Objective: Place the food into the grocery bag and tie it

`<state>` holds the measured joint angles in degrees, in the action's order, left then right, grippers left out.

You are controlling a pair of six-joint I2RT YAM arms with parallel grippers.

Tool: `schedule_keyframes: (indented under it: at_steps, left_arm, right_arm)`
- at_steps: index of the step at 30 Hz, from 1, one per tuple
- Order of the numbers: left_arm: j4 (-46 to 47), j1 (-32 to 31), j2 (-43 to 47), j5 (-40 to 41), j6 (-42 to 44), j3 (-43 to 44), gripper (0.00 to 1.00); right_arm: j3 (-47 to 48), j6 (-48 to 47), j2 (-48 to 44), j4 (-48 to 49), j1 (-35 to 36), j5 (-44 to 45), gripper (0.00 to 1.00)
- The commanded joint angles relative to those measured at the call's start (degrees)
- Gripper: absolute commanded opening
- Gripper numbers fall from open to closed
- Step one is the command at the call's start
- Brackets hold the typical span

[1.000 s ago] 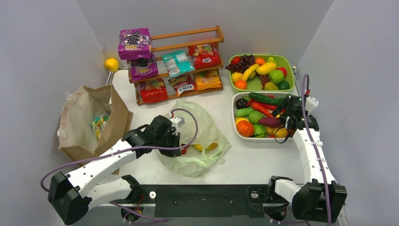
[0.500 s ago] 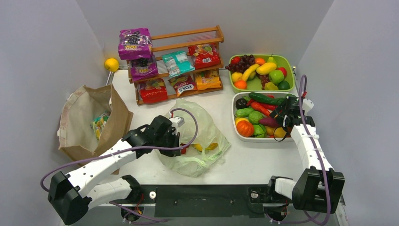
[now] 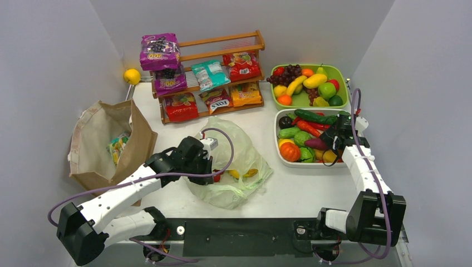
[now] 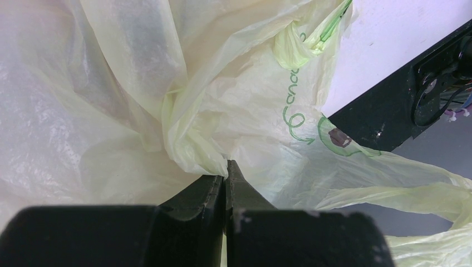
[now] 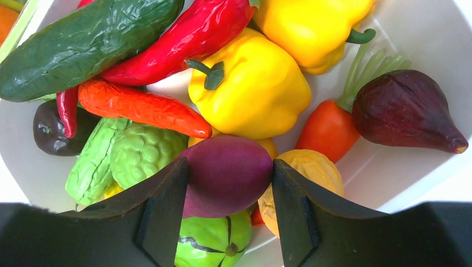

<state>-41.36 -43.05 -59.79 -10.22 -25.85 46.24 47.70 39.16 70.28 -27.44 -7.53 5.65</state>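
Right tool (image 5: 229, 167) narrowed onto one purple vegetable (image 5: 225, 178), two yellow peppers (image 5: 250, 94) behind

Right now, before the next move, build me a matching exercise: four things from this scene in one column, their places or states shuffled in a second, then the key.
1. left gripper
2. right gripper
3. brown paper bag
4. wooden rack

A. at the back, holding snack packets
B. fingers against both sides of the purple vegetable in the white tray
C. shut on a fold of the grocery bag
D. on the left, mouth open

Pairs: 1-C, 2-B, 3-D, 4-A.
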Motion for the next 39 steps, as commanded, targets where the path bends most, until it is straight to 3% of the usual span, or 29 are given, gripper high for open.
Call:
schedule_keyframes:
  at_steps: [1,4,8,16,30,39]
  left_arm:
    - [1.2,-0.1,0.8,0.7,0.2,0.5,0.0]
    - [1.2,-0.2,0.4,0.7,0.2,0.5,0.0]
    - [1.2,-0.2,0.2,0.7,0.3,0.6,0.0]
    - [1.2,0.0,-0.1,0.7,0.3,0.6,0.0]
    - [1.3,0.5,0.9,0.9,0.5,0.7,0.0]
    - [4.6,0.7,3.5,2.5,-1.3,0.6,0.0]
  right_arm:
    - [-0.9,0.0,0.3,1.8,-0.4,0.3,0.37]
    - [-0.5,-0.1,-0.3,1.8,-0.2,-0.3,0.22]
    - [1.2,-0.6,-1.7,0.4,0.9,0.3,0.13]
    - [7.6,-1.7,-5.6,-4.9,9.6,6.3,0.09]
    - [10.4,1.8,-14.1,-8.8,22.9,6.8,0.05]
    - [7.4,11.4,-21.1,-7.8,43.7,16.3,0.05]
